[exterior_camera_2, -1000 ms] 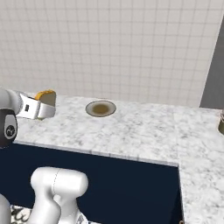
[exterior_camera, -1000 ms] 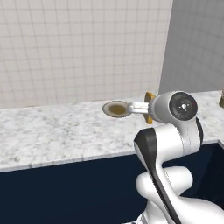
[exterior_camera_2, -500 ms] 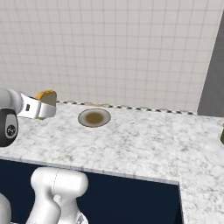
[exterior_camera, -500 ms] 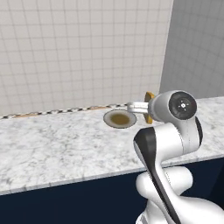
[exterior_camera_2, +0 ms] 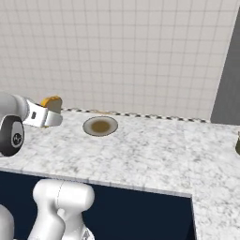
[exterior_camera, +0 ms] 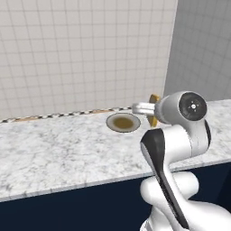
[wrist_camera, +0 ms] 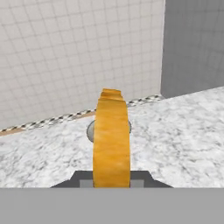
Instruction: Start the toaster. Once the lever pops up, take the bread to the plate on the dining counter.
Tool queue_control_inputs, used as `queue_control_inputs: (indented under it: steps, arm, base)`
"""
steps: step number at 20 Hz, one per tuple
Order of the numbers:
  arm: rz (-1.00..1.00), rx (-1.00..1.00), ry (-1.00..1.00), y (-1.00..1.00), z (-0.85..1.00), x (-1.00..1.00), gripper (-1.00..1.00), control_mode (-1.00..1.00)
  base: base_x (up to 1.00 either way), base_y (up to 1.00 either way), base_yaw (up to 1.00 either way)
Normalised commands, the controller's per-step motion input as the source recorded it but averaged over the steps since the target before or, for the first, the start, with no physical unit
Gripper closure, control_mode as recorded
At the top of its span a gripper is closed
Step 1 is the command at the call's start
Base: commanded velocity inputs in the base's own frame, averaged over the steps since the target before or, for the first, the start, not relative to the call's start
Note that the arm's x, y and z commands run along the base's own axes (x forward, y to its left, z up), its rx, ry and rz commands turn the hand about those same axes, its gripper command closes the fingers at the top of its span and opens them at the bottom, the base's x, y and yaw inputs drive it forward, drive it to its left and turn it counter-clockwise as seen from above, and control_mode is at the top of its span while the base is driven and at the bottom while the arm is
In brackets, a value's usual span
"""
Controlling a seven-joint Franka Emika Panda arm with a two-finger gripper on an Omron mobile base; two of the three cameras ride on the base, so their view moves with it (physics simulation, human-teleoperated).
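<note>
My gripper [exterior_camera: 151, 111] is shut on the bread [exterior_camera: 154, 99], a golden-tan slice held on edge above the dining counter [exterior_camera: 54, 153]. In the right base view the bread [exterior_camera_2: 50, 102] rises from the gripper [exterior_camera_2: 51, 117], left of the plate [exterior_camera_2: 100, 126]. The plate [exterior_camera: 122, 122] is round and greyish with an olive-brown centre; it lies near the counter's far edge, just beyond and beside the hand. In the hand view the bread [wrist_camera: 111, 140] stands upright in the gripper [wrist_camera: 111, 181] and hides most of the plate [wrist_camera: 90, 130]. The toaster is out of view.
The white-grey marbled slab [exterior_camera_2: 150, 154] sits on a dark navy base [exterior_camera_2: 140, 211]. A tiled wall [exterior_camera: 81, 49] rises behind it, with a grey panel [exterior_camera: 203, 45] to the right. A small dark object [exterior_camera_2: 238, 143] stands at the counter's right edge.
The whole scene has shifted as the base drove: the counter and plate have come nearer and lower in view. The gripper keeps its hold on the bread, close to the plate.
</note>
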Motion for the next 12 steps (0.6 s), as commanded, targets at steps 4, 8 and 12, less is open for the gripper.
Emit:
queue_control_inputs:
  steps: [4,8,12]
  arm:
    - [0.25,0.31,0.10,-0.39,-0.04,0.94,1.00,-1.00]
    - [0.31,0.22,0.22,-0.38,-0.41,1.00,1.00,-1.00]
    - [0.25,0.12,0.35,-0.29,-0.65,1.00,1.00,-1.00]
  base:
    - [0.00,0.00,0.00]
    - [0.00,0.00,0.00]
    - [0.00,0.00,0.00]
